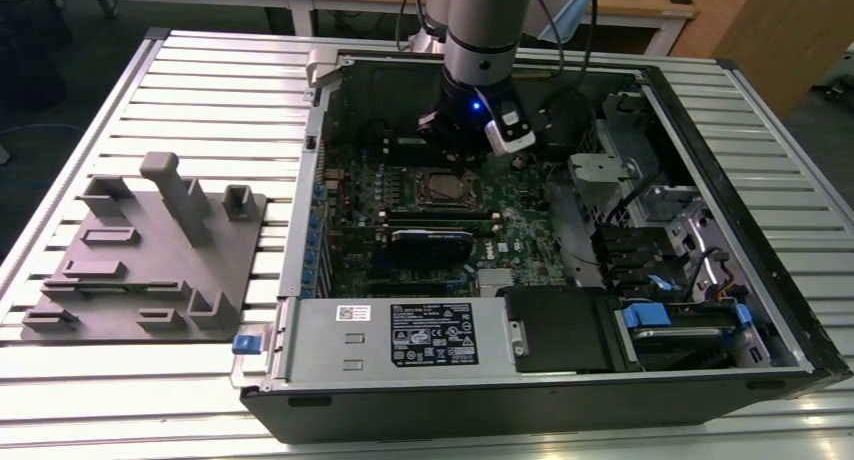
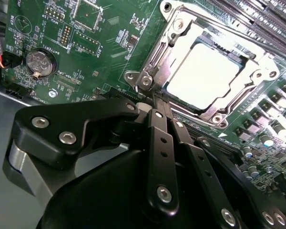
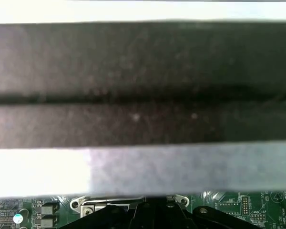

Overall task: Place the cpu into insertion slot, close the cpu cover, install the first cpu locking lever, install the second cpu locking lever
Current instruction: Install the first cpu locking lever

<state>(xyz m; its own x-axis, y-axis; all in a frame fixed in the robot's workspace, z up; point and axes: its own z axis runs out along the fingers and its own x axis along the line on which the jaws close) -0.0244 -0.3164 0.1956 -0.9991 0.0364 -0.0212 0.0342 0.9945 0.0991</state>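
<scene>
Just ahead of the tool (image 2: pixel 155 106), its fingers closed together, the cpu (image 2: pixel 205 76) is sitting under the cpu cover (image 2: pixel 250 78); any sideways slip risks scraping the socket frame.

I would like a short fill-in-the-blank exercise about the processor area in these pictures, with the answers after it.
1. The cpu already lies inside the insertion ____.
2. The cpu cover is ____ over the chip.
3. In the second wrist view, the hand is at the cover's ____.
4. The motherboard is ____ in colour.

Answers: slot; closed; edge; green
</scene>
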